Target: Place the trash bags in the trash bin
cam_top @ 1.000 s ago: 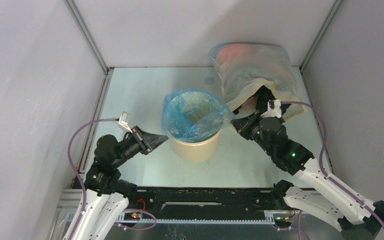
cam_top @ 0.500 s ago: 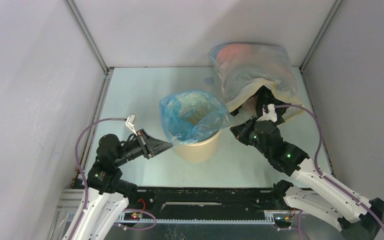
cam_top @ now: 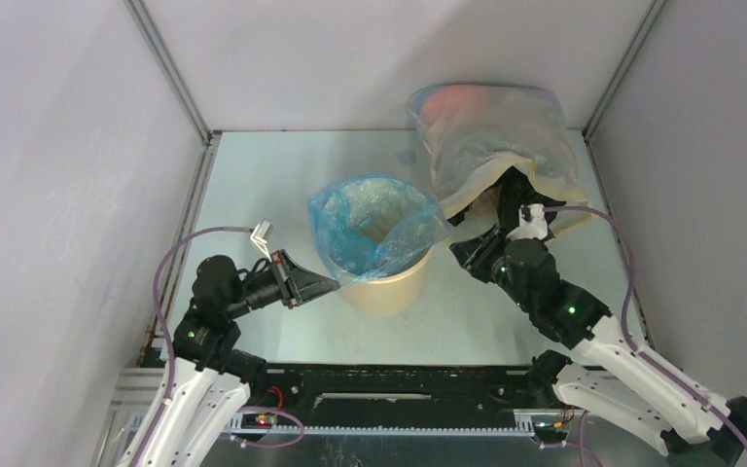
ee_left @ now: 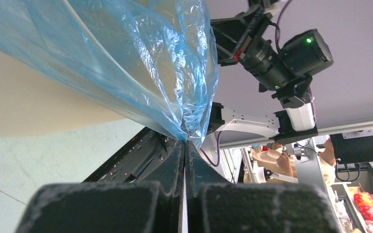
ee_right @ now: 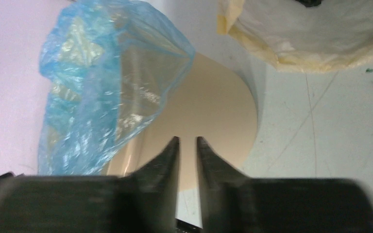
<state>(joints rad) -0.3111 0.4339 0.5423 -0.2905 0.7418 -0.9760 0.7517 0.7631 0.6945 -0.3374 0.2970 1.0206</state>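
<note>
Where the tabletop (cam_top: 253, 185) meets its back right corner, a cloudy sack (cam_top: 491, 146) slumps. The right arm (cam_top: 564, 309) stretches forward and inward, its wrist beside the sack's mouth. The left arm (cam_top: 214, 297) lies low, its forearm pointing right. The 2 flank the tan bin (cam_top: 389, 290) standing mid-tabletop. A blue bag (cam_top: 374, 229) lines it, its edge spilling over the rim. The left jaws are clamped shut on the bag's left edge. The right jaws stand slightly apart, holding nothing, near the bin's right wall.
</note>
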